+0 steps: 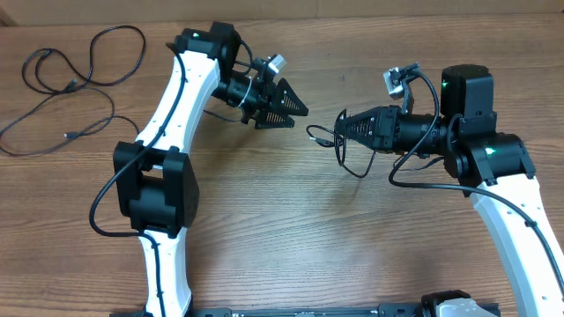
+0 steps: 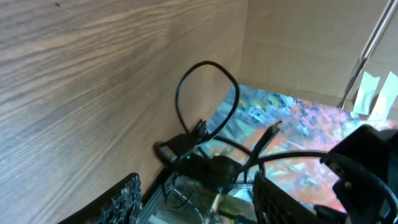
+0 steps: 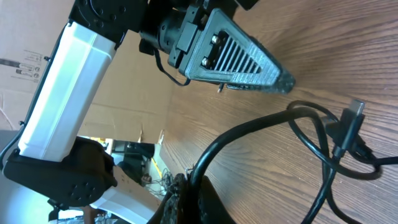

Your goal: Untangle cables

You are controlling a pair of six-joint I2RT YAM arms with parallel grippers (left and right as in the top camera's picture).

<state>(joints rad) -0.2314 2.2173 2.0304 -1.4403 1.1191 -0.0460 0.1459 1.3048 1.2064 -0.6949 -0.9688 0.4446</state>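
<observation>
My right gripper is shut on a thin black cable and holds it well above the wooden table. The cable forms small loops with a plug end below the jaws. In the right wrist view the jaws clamp the cable, whose plug hangs in the air. My left gripper is open and empty, a short way left of the right one, pointing at it. The left wrist view shows its spread fingers and the cable's upright loop. More loose cables lie at the far left.
The loose strands at the far left spread in wide curves with small plug ends. Thicker black wires run along both arms. The left arm's base stands at the left, the right arm's body at the right. Cardboard borders the far edge.
</observation>
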